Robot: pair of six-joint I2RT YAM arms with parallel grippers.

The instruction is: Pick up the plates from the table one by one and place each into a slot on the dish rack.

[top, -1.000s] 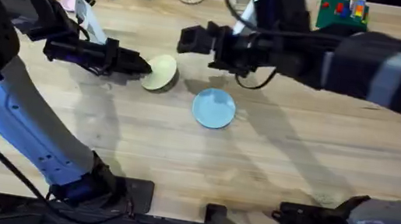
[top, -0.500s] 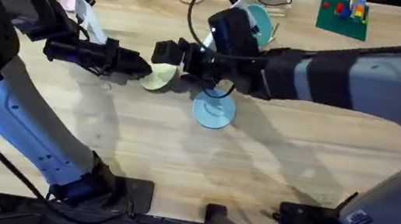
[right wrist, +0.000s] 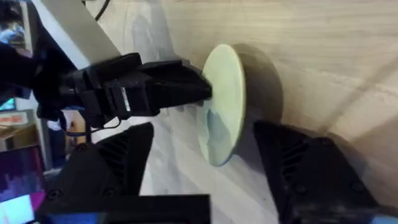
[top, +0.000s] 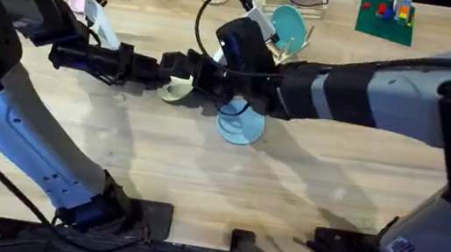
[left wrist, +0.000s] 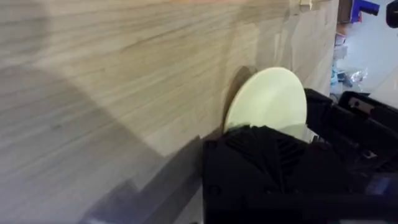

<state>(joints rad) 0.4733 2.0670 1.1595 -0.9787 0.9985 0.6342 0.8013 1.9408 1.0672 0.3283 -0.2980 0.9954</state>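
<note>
From overhead, the right arm had swung further left across the counter than a second before, when its gripper hung well apart from the pale yellow-green plate; now the right gripper met the left gripper right at that plate, so much of the disc was hidden beneath dark fingers. The left gripper had stayed where it was, clamped on the plate's edge. The light blue plate, a smooth flat round of plastic, lay unmoved on the pale, long-grained planks just beside the yellow-green one, part of it under the right arm. A teal plate already stood upright in the dish rack of thin light-wood pegs at the far side. In the left wrist view, the yellow-green plate stood tilted on edge, matte and thin-rimmed, with its lower part hidden behind the black ribbed finger of the gripper, and the other arm's black gripper was just beside it. In the right wrist view, the plate appeared edge-on between the right gripper's two spread fingers, which had not closed on it, while the left gripper pinched its far rim.
</note>
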